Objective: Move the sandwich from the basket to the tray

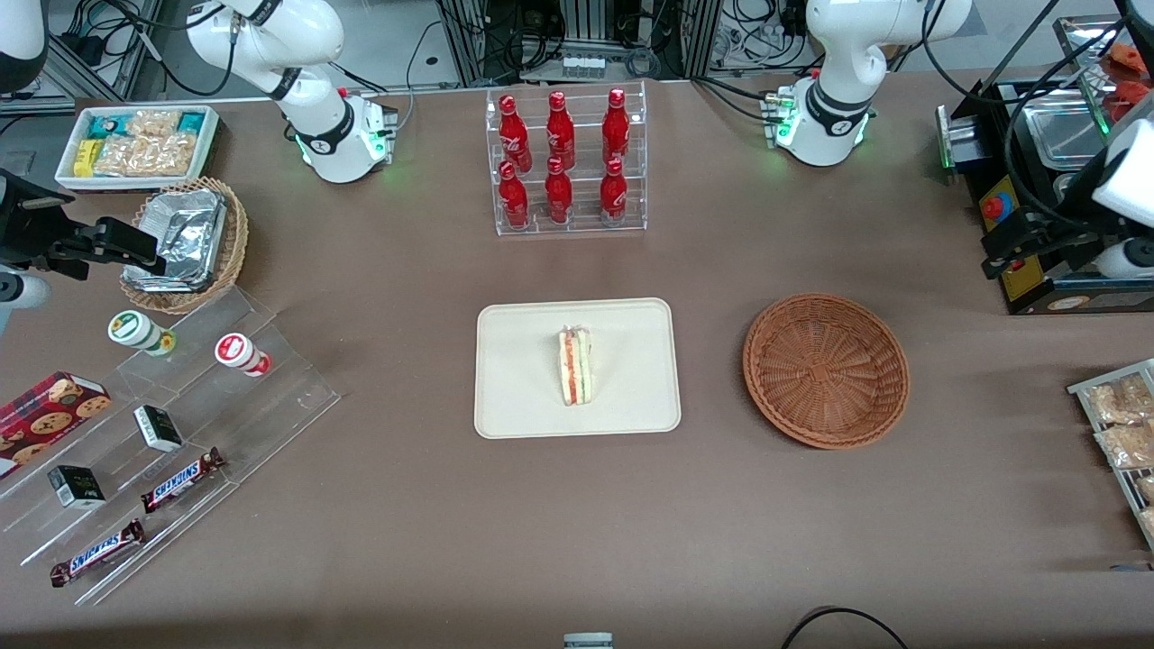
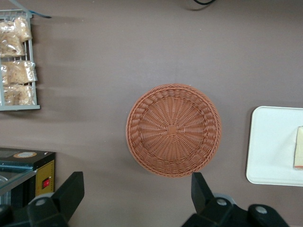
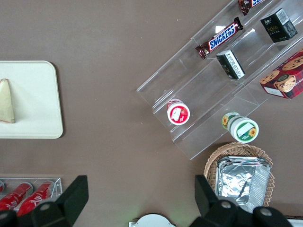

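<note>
The sandwich [image 1: 575, 365] stands on its edge in the middle of the cream-white tray [image 1: 523, 379], its red and green layers showing. The reddish-brown wicker basket [image 1: 826, 370] lies beside the tray toward the working arm's end and is empty. My left gripper [image 1: 1014, 248] is raised above the table near the black machine, away from the basket and tray. In the left wrist view the gripper [image 2: 137, 194] is open and holds nothing; the basket [image 2: 173, 129], the tray's edge [image 2: 274, 146] and a bit of the sandwich [image 2: 298, 153] show below it.
A clear rack of red bottles [image 1: 566, 162] stands farther from the camera than the tray. A black machine [image 1: 1046, 180] and a rack of bagged snacks [image 1: 1122, 433] sit at the working arm's end. A clear stepped shelf [image 1: 162, 433], a foil basket [image 1: 185, 242] and a white bin [image 1: 135, 144] sit at the parked arm's end.
</note>
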Robot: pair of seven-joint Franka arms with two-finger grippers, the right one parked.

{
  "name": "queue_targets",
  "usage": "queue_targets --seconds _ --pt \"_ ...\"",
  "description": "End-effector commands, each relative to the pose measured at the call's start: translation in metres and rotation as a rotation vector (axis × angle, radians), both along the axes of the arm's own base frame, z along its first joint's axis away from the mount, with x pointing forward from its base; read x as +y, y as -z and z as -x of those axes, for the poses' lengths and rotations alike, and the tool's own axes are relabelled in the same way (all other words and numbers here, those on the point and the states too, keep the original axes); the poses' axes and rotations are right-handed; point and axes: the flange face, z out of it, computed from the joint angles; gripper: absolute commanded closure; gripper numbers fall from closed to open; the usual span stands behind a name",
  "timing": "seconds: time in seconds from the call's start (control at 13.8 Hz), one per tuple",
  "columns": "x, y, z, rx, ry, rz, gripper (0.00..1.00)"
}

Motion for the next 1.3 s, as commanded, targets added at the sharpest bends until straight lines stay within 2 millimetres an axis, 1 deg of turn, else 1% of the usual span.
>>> queue_targets --seconds 0.0,0.22,0.51,0.58,0.72,0.8,1.01,1.16,1.23 --pt "0.003 0.005 -0.004 0.028 0.008 0.006 0.00" --pt "0.002 0.006 -0.010 0.006 0.012 -0.002 0.00" --pt "0.001 0.017 -0.015 0.027 0.017 -0.012 0.00" --pt "0.000 0.017 -0.012 0.034 0.020 -0.012 0.00" --pt "0.007 0.019 -0.012 0.037 0.006 -0.002 0.00" --pt "0.002 0.017 -0.010 0.040 0.015 -0.003 0.00" --pt "0.001 0.007 -0.001 0.044 0.044 -0.005 0.00" --pt "0.000 0.007 0.001 0.056 0.052 -0.003 0.00" --pt "-0.006 0.007 0.002 0.067 0.065 0.002 0.00"
